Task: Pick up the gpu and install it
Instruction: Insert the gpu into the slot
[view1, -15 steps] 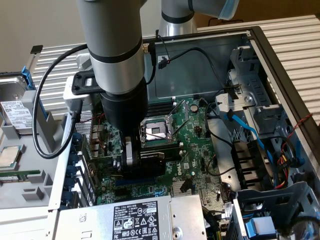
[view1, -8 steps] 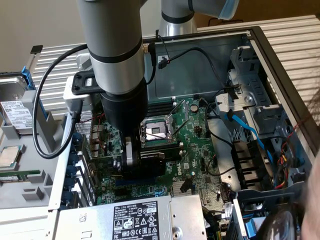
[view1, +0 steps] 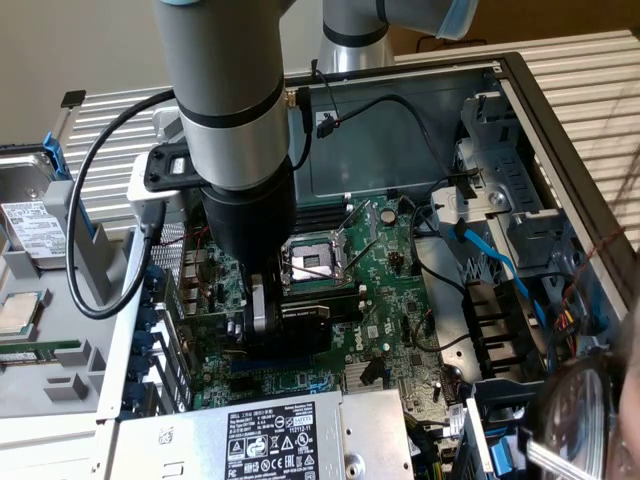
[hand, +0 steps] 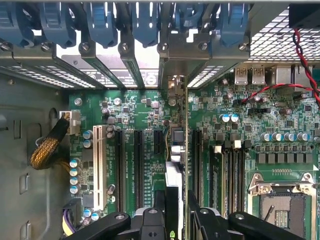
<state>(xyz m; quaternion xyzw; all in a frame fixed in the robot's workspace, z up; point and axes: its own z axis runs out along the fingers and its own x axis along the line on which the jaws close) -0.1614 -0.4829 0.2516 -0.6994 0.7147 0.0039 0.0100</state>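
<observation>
Wrist view has the gripper (hand: 176, 212) partly closed on the gpu (hand: 178, 150), held edge-on over the motherboard (hand: 140, 107) slots toward 12 o'clock, so slight misalignment could jam its bracket against the rear panel.

This looks like a robotics lab or electronics workshop set up for computer assembly. An industrial robot arm (view1: 235, 120) reaches down into an opened desktop computer case (view1: 520, 90) lying on its side, its green motherboard (view1: 390, 300) exposed right beneath the tool (view1: 285, 325). Beside the case, away from the tool, a grey parts tray (view1: 60, 340) holds a hard drive (view1: 35, 225) and what is probably a processor chip (view1: 20, 312). The surface (view1: 600, 60) under the case is ribbed and pale.
</observation>
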